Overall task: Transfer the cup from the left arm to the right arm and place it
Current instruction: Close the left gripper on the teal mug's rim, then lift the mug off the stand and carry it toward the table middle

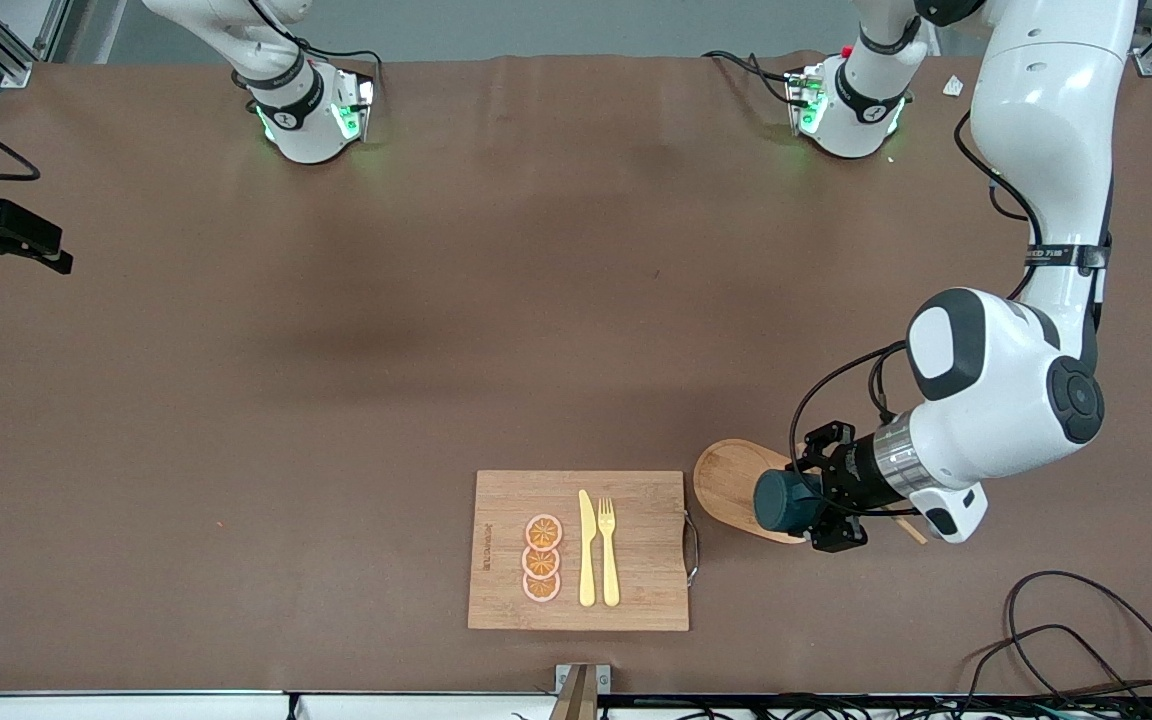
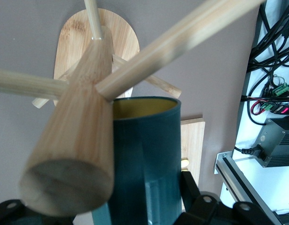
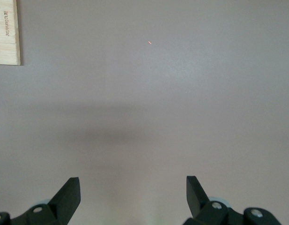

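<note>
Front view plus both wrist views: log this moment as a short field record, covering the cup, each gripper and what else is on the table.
cup: dark teal cup on its side, beside the wooden peg rack, over the rack's base
left gripper: left gripper shut on cup, over the rack's base
right gripper: right gripper open, holding nothing, over bare table; arm waits
cutting board: cutting board near the front camera, carrying three orange slices, yellow knife and yellow fork
handover: not yet begun

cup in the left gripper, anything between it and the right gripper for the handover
The cup is held in the left gripper beside the wooden peg rack, over the rack's base. The rack's pegs crowd it. The right gripper waits open over bare table.
</note>
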### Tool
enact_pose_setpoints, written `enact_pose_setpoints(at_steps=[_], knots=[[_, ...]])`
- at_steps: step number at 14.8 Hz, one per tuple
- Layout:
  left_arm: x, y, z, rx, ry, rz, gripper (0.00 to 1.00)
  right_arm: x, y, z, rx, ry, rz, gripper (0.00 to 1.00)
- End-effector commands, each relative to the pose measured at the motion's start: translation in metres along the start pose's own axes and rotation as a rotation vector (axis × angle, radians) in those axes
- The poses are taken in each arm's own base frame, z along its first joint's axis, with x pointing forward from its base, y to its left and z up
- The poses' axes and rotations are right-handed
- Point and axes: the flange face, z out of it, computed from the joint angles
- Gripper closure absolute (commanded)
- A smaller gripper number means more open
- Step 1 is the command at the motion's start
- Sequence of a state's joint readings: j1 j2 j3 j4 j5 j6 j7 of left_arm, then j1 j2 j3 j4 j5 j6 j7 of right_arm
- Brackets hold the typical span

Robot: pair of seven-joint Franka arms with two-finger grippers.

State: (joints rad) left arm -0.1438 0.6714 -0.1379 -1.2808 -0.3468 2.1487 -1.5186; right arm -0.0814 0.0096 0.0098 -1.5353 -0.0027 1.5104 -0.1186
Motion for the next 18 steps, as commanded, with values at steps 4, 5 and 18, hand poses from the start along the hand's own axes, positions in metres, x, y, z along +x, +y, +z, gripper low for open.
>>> enact_pose_setpoints(at_steps=[4,5,18], knots=[[-0.068,-0.007,-0.036,-0.011,0.001,0.088,0.45,0.001,0.000,-0.003,0.016,0.007,0.003,0.00],[-0.088,-0.012,-0.043,-0.010,0.011,0.125,0.45,0.001,0.000,-0.003,0.016,0.007,0.003,0.00],[-0.393,-0.201,0.110,-0.020,0.573,0.963,0.45,0.001,0.002,-0.003,0.016,0.007,0.005,0.00]])
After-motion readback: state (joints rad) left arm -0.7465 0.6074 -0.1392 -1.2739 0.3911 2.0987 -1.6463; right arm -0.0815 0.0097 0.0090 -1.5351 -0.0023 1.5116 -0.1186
